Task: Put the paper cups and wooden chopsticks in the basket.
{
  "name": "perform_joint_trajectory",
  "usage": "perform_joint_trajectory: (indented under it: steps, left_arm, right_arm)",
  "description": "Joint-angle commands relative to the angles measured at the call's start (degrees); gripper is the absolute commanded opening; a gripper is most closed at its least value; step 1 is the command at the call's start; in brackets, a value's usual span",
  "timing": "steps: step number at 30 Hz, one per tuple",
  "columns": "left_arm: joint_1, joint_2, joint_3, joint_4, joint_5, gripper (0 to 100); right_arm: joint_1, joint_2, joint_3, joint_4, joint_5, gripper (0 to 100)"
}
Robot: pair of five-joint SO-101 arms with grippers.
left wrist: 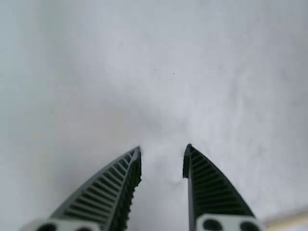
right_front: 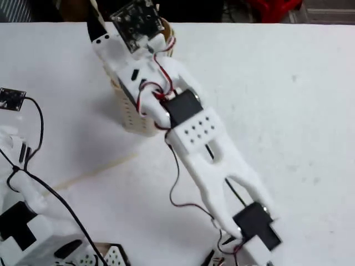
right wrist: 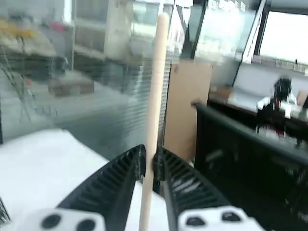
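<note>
Grips a pale round wooden chopstick upright in the clenched right pincer, over the cream perforated basket near the white counter's far edge, likely for dropping in. Hangs the left pincer released over bare counter, near a second chopstick.

Basket: the right arm lies across it in my overhead view. I can make out one strip of wall, and what is inside is hidden.
Chopstick: pinched in the right claw, with its lower end running off the picture's edge.
Second chopstick: a pale sliver at the left wrist view's corner, cut off.
Left arm: cropped by the overhead view's edge.
Room: blurred, but I can make out glass partitions and a brown panel.
</note>
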Motion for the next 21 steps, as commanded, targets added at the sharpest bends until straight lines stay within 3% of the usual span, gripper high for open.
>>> perform_joint_trajectory:
  steps: [1,5,10,14,18,21]
  left_arm:
    - [-0.5,-0.3,-0.4,0.2,-0.6,15]
    - [-0.5,-0.3,-0.4,0.4,-0.6,15]
    - [-0.5,-0.3,-0.4,0.4,-0.6,15]
    - [-0.5,-0.3,-0.4,0.5,-0.6,15]
    - [0.1,-0.2,-0.7,0.5,-0.6,15]
    - [1.3,-0.7,-0.9,0.7,-0.6,15]
  right_arm:
    - [2.2,0.2,-0.1,-0.7,-3.4,1.7]
    - [4.5,-1.7,9.1,-4.8,-7.2,1.7]
    - [5.3,-6.6,25.8,-15.4,-6.5,1.7]
    - [4.8,-11.4,33.1,-16.1,-3.3,6.1]
    - [3.6,-16.1,33.6,-9.7,-3.3,24.1]
    - [2.6,-21.9,29.1,1.5,-3.0,24.6]
